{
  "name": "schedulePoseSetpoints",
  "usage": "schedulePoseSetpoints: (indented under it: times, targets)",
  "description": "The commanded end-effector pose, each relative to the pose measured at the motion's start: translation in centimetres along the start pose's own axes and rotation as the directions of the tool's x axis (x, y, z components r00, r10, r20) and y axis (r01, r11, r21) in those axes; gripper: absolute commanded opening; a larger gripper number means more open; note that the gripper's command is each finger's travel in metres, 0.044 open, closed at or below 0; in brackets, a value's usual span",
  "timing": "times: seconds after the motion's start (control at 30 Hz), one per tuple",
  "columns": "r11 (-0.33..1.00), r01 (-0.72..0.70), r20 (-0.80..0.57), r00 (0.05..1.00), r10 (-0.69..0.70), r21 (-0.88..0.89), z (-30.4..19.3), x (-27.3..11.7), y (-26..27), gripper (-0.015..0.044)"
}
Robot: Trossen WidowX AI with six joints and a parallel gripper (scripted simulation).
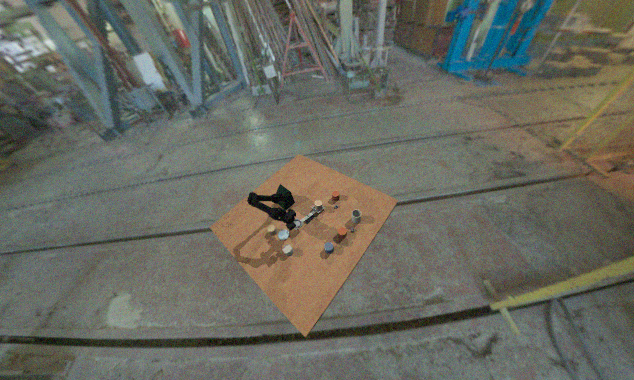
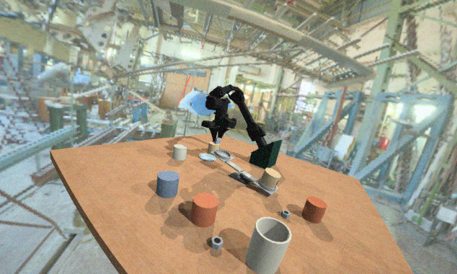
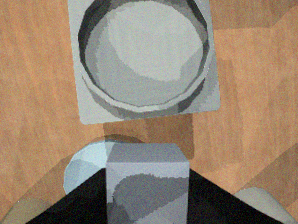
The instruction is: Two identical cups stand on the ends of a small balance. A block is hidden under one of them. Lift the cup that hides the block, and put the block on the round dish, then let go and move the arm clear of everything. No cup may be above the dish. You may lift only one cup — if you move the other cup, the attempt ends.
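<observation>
Hanging between the fingers, the block (image 2: 218,140) (image 3: 147,192) was off the balance (image 1: 307,217) (image 2: 236,167) (image 3: 75,102) and up above the table (image 1: 305,300) (image 2: 112,173) (image 3: 250,75). The gripper (image 1: 291,226) (image 2: 218,140) (image 3: 145,176) was partly closed, its 2 fingers pressed against opposite sides of the grey block, and it pointed downward. The block was near the dish (image 1: 283,234) (image 2: 207,157) (image 3: 80,172), which lay pale blue on the table beside the balance's bare, rimmed end. 1 tan cup (image 1: 271,228) (image 2: 213,147) (image 3: 22,212) stood on the table near the dish, not above it. The other cup (image 1: 318,203) (image 2: 271,178), also tan, stood on the balance's opposite end.

Farther out, a white cylinder (image 1: 287,249) (image 2: 179,152) (image 3: 257,200) stood near the dish's other side. A blue cylinder (image 1: 329,247) (image 2: 167,184), 2 orange cylinders (image 1: 341,234) (image 2: 205,210) and a tall, open grey cup (image 1: 356,215) (image 2: 268,245) stood well apart from the dish. 2 nuts (image 1: 352,230) (image 2: 217,242) lay among them. Behind the balance in the exterior view, the black arm (image 1: 265,207) (image 2: 249,117) arched up from its dark base (image 1: 286,190) (image 2: 267,155).
</observation>
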State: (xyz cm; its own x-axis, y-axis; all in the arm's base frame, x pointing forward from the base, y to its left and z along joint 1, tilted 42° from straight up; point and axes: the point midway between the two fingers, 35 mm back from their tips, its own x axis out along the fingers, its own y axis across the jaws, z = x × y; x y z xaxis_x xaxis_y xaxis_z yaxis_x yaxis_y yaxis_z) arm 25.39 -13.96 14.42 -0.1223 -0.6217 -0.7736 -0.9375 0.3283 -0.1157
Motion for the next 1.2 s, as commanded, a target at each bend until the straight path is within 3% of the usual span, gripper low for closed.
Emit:
schedulePoseSetpoints:
  times: [0.0, 0.73, 1.17]
  targets:
    - [1.0, -0.001, -0.002, 1.0, 0.001, -0.001, -1.3, 0.9, 0.3, 0.0]
    - [1.0, 0.005, -0.048, 0.999, -0.005, -0.001, -8.0, 4.7, 2.9, 0.0]
    - [1.0, 0.005, -0.052, 0.999, -0.005, -0.001, -8.3, 8.2, 3.0, 0.0]
